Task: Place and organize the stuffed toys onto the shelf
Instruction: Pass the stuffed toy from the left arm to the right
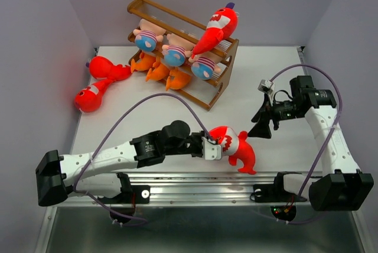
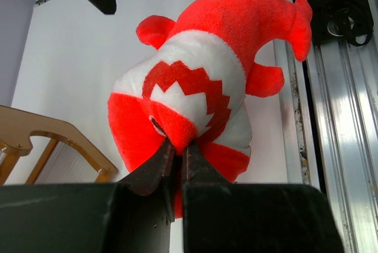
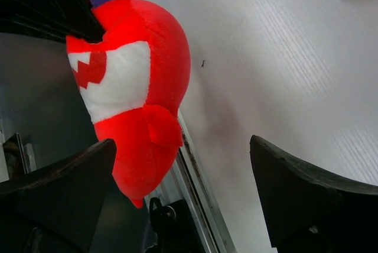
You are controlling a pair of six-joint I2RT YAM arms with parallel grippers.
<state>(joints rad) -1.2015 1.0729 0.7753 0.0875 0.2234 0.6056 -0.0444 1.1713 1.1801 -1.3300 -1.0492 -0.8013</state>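
Stuffed toys (image 1: 174, 57) crowd the shelf (image 1: 223, 87) at the far side of the table (image 1: 277, 75). From where I stand I see three striped dolls (image 1: 146, 40) in a row with orange fish (image 1: 159, 71) tucked below them. A long red plush (image 1: 217, 27) lies tilted across the top right corner. Two more red toys (image 1: 91, 96) lie on the table just left of the shelf.

The one being handled is a red shark (image 1: 236, 145), at the near edge of the table and well apart from the shelf. The left tool (image 2: 177, 146) is clamped on a small fold of red fabric just under its zigzag teeth, so the bulk of the body hangs beyond the fingertips. I cannot tell whether its tail touches the table. The right tool (image 1: 263, 126) sits just to the shark's right with its jaws spread wide, gripping nothing.

This shark looks light, soft and squashy, and in no way fragile. A nip of fabric that thin would likely let it flop and swing, and it might pull free. I would judge the thick white-and-red middle the safer place to hold, squeezed across the body. The shelf's thin slanted rails may let a round plush slide, so it probably wants wedging against its neighbours.
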